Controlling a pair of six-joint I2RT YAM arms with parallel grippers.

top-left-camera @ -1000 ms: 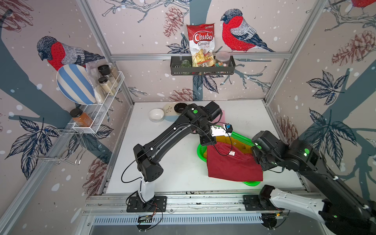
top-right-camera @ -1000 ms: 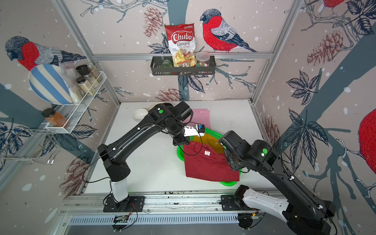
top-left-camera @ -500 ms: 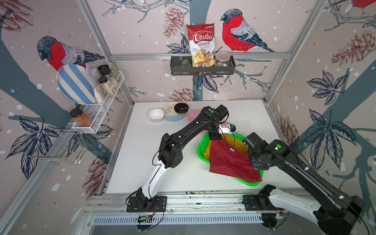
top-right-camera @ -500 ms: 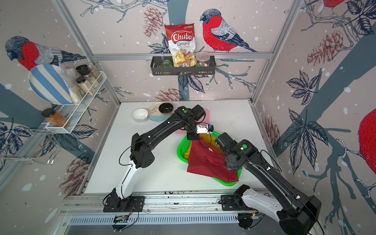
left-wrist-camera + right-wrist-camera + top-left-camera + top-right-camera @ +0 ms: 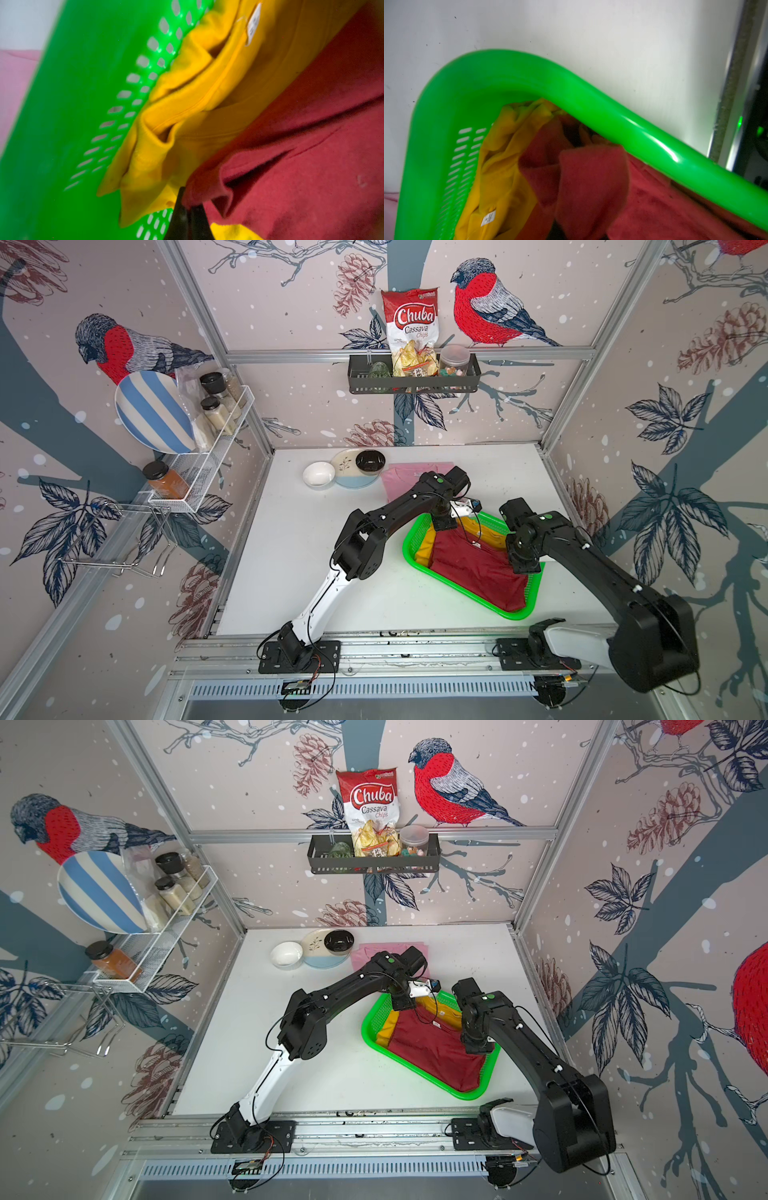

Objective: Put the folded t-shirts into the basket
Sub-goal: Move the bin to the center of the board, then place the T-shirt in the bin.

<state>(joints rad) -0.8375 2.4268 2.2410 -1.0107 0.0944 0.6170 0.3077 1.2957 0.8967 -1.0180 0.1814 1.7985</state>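
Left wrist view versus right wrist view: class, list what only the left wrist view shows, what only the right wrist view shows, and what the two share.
Only the left wrist view: the left gripper, its black tips shut on an edge of the dark red shirt.
Only the right wrist view: the rounded corner of the green basket, and the metal frame rail beyond it.
Both: the green basket, the yellow shirt lying in it with its white neck label, the dark red shirt over it, and a sliver of the pink shirt.
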